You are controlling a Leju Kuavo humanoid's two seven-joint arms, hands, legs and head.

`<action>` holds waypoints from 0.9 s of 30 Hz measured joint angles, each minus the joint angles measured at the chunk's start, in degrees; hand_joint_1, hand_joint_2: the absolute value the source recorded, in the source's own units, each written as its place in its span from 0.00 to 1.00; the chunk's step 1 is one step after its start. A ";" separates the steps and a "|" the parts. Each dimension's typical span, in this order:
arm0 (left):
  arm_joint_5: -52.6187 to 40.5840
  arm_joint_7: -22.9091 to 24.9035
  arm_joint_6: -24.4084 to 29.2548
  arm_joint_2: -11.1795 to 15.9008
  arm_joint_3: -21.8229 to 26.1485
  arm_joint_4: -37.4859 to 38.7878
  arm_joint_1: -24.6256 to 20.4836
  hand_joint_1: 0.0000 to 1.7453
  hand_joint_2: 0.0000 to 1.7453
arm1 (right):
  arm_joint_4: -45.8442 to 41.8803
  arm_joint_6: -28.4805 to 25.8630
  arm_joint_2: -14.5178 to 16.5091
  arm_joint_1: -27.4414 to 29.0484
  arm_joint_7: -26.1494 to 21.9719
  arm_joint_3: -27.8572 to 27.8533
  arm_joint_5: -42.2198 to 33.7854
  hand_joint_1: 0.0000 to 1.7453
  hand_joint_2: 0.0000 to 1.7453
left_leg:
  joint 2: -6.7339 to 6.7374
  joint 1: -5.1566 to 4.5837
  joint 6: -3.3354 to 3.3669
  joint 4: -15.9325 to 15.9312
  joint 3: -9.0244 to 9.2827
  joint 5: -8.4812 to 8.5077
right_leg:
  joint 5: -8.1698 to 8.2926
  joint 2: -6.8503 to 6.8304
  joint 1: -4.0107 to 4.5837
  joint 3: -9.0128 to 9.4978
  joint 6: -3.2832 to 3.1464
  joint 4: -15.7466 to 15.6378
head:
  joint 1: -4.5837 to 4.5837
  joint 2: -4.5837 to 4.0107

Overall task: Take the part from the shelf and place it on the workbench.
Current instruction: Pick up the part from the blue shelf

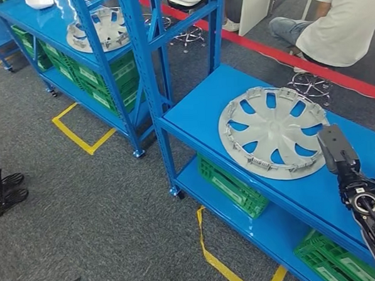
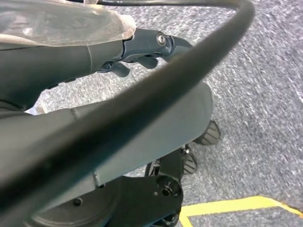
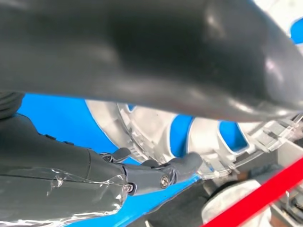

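Right robot hand (image 1: 339, 150) hangs over the top of the blue shelf (image 1: 193, 112), just at the rim of the grey wheel cover (image 1: 270, 131), the part to be taken. In the right wrist view its fingers (image 3: 178, 166) stretch out flat toward the underside of the cover's rim, with the thumb above; they look open and hold nothing, though whether a fingertip touches the rim I cannot tell. The wheel cover lies flat on the shelf's top level, toward its near edge, clips upward, with the blue surface showing through its cut-outs.

Left robot hand (image 2: 150, 47) hangs by the robot's side above the grey carpet (image 2: 264, 85), fingers slightly curled and holding nothing as far as can be seen.

Judging from this, the step in hand is the reach for the part, with the grasp not yet made. The next move calls for getting fingers under the thin rim and the thumb on top, then lifting without dragging the clips.

Green crates (image 1: 231, 187) sit on the lower level; a second shelf (image 1: 51, 25) behind carries another wheel cover (image 1: 99, 28). A seated person (image 1: 345, 19) is beyond a red floor stripe (image 1: 285, 56). Pale labels show on the crates, but no writing can be read.
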 joint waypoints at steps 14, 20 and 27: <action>0.10 0.00 0.15 0.08 -0.04 0.08 -0.16 0.00 0.00 | 0.56 0.80 0.00 -1.07 0.00 0.15 0.99 0.00 0.00 | 6.47 0.04 -0.89 0.32 -0.39 -0.08 | -0.06 -6.17 0.38 0.67 -0.80 -0.69 | -3.17 0.00; 0.32 0.00 0.51 -0.02 -0.04 0.10 -0.05 0.00 0.00 | 1.26 1.37 0.09 -1.97 -0.29 0.26 1.50 0.00 0.00 | 4.06 0.34 0.78 -0.86 0.13 0.37 | -4.93 -3.84 -0.01 -2.25 0.81 6.68 | -2.05 0.00; 0.35 0.02 0.59 -0.14 -0.04 0.10 -0.01 0.00 0.00 | 2.21 1.70 0.09 -2.05 -0.40 0.48 1.68 0.00 0.00 | 0.25 0.21 0.66 -0.49 0.43 0.13 | -1.05 -0.71 -0.35 -2.48 0.90 5.16 | -0.17 0.00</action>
